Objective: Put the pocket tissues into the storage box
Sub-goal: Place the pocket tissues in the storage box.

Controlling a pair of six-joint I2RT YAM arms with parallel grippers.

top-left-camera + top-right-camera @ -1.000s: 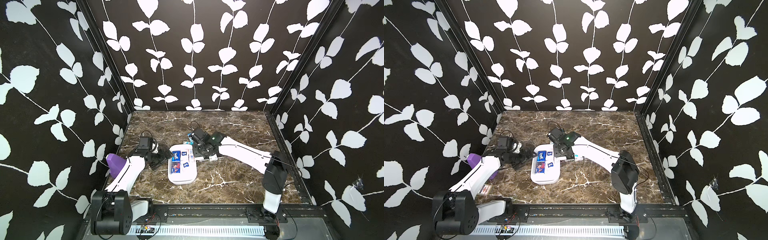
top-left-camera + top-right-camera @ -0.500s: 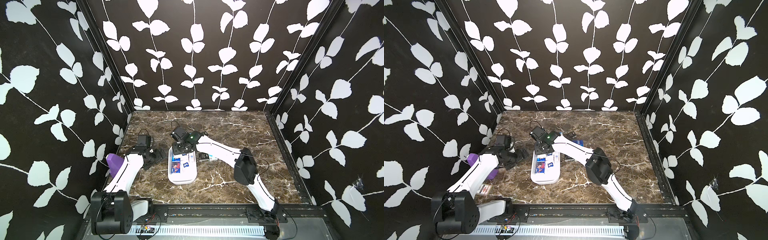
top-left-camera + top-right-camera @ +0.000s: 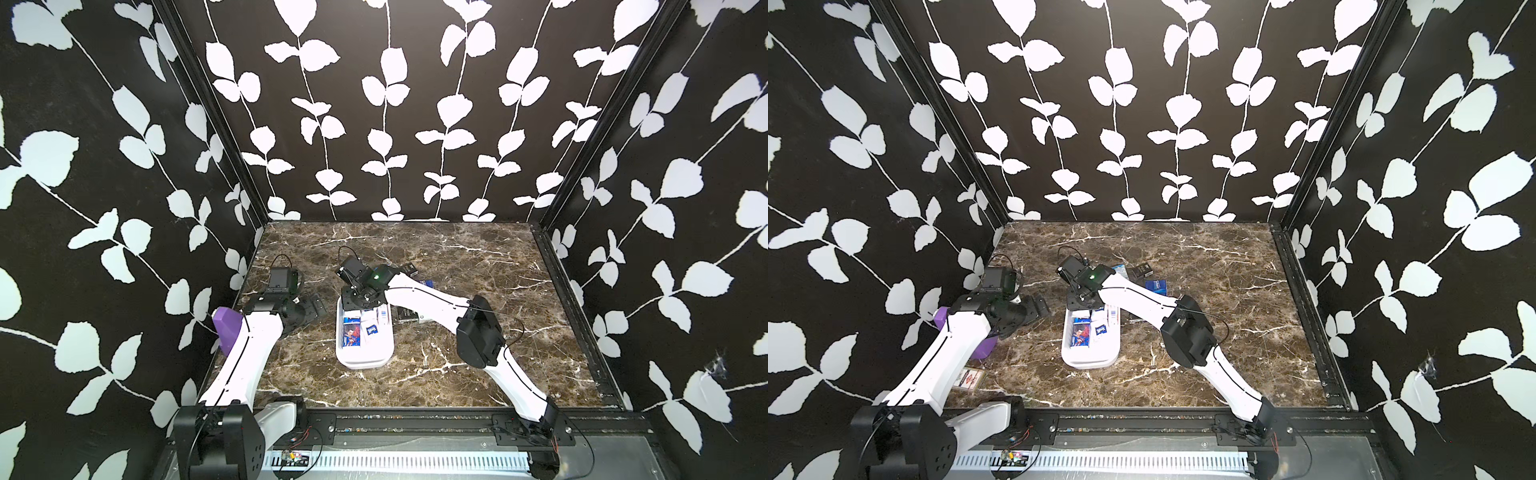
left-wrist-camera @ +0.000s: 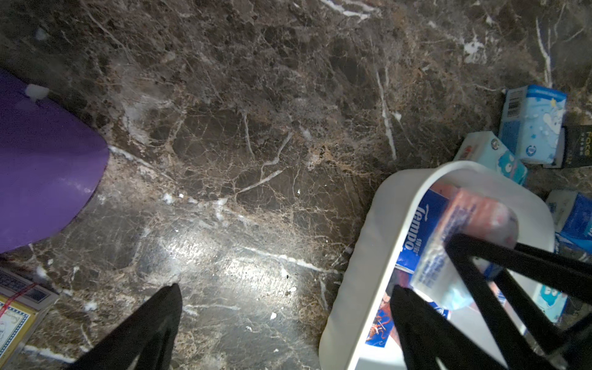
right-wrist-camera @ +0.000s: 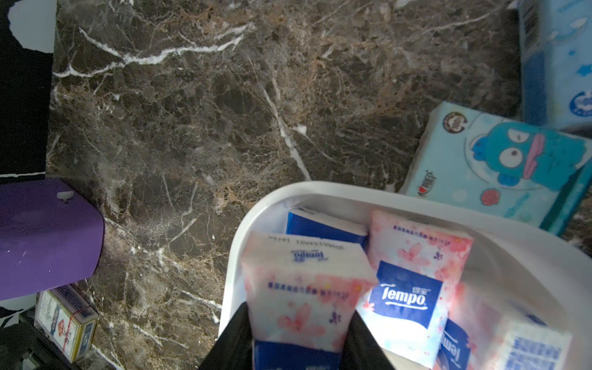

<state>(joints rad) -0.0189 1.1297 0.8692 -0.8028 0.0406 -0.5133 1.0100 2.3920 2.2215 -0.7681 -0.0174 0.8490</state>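
Nearest, well off the near-left corner of the storage box point(image 3: 1090, 362): a boxed card deck point(image 3: 970, 379), flat on the marble tabletop point(image 3: 415, 386). Left of the box, farther out than the arm there: a purple angular object point(image 3: 226, 330). Just left of the box's far half: left gripper point(image 3: 314, 306), fingers point(image 4: 153, 320) spread wide, nothing between them, low over bare marble.

Inside the box: near end bare white, and in the far part several pocket tissues point(image 5: 405, 294) lying flat. Among them, 1 cartoon-figure pack point(image 3: 351, 333) along the left wall, a white pack with a blue logo point(image 3: 372, 328) beside it, more blue and pink-flowered ones toward the far end.

Over the far end of the box: right gripper point(image 5: 299, 323), clamped on a pink-flowered white pack point(image 5: 304, 282), not yet let go. Contact with the packs beneath: impossible to tell.

Just beyond the far rim of the box: a light-blue pack with a cartoon fish point(image 5: 499, 166), then a pale-blue pack point(image 4: 533, 125) past it. Farther beyond the box, toward its right: a black pack point(image 3: 1143, 271) and a blue pack point(image 3: 1155, 286), apart from each other.
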